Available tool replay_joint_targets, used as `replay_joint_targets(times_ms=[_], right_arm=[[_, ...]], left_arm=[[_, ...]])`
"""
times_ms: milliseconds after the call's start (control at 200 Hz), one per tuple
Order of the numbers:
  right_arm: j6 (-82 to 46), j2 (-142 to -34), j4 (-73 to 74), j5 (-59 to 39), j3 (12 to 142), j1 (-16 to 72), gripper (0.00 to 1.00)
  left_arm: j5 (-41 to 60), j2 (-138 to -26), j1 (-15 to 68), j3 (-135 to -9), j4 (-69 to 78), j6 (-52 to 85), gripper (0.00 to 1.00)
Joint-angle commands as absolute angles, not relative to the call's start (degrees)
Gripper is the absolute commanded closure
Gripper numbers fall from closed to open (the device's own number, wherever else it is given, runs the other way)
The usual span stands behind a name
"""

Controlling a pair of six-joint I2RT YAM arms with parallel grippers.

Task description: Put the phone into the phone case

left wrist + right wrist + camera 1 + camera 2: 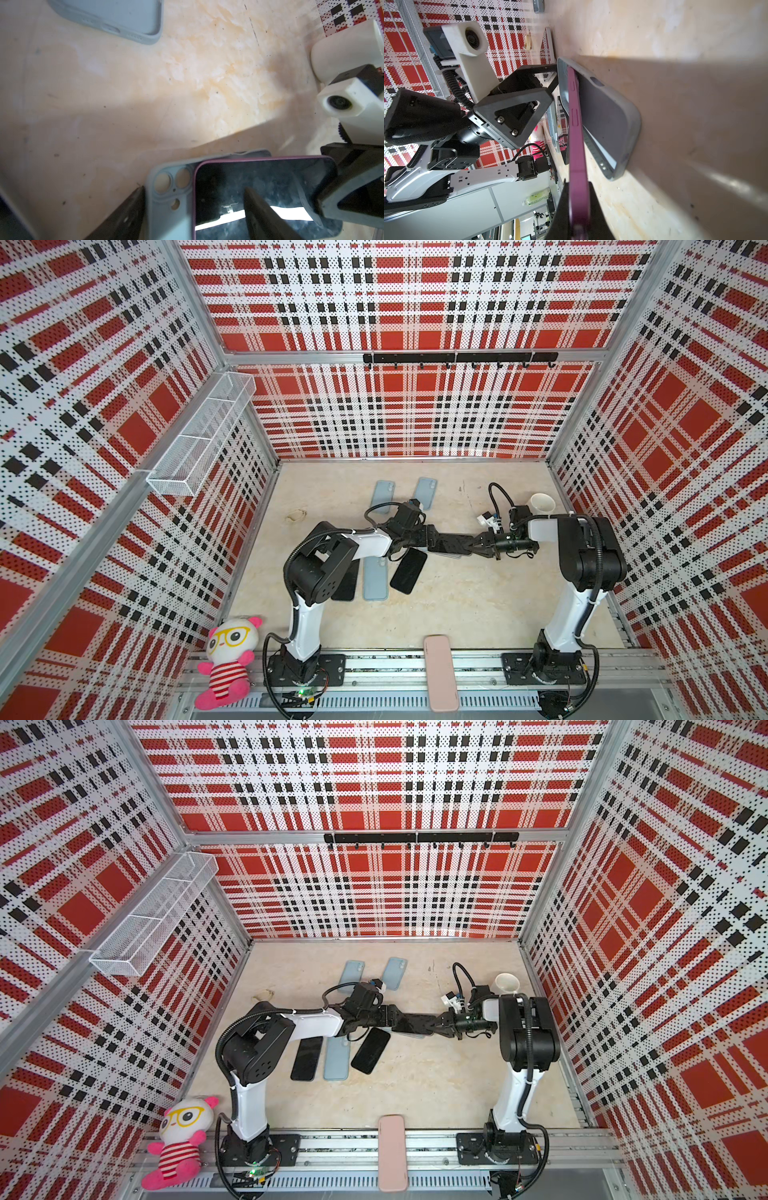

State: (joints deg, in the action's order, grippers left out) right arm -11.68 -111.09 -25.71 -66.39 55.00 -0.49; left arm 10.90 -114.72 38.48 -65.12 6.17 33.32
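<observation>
The phone point(576, 135), with a purple rim and a dark screen point(259, 187), stands tilted with its far end in the grey-blue phone case point(608, 124). The case lies on the floor, its camera holes point(170, 187) uncovered. My right gripper point(578, 185) is shut on the phone's near edge. My left gripper point(194, 188) is open: one finger point(128, 214) sits beside the case's outer side, the other point(261, 216) over the phone's screen. In both top views the two grippers face each other at mid-floor, left gripper point(459, 546), right gripper point(482, 544), with most of the phone showing between them and the case partly under it.
Two more blue-grey cases point(383, 495) point(426, 492) lie behind the arms. A third case point(376, 578) and two black phones point(408, 571) point(306, 1058) lie in front. A white cup point(542, 502) stands at back right. A pink case point(440, 672) and plush toy point(228, 659) are at the front rail.
</observation>
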Motion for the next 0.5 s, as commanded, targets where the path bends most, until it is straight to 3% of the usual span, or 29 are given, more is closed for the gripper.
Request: replay_joint_targets(times_ms=[0, 261, 496], right_arm=[[-11.9, -111.1, -27.6, -63.2, 52.5, 0.3, 0.95], [-13.7, -107.7, -25.0, -66.3, 51.0, 0.2, 0.97], [-13.9, -105.3, -26.0, -68.4, 52.3, 0.3, 0.98]], left_arm=[[14.9, -117.3, 39.8, -63.2, 3.0, 33.5, 0.21], [14.1, -113.4, 36.5, -63.3, -0.4, 31.4, 0.17], [14.8, -111.7, 35.1, -63.1, -0.5, 32.2, 0.22]])
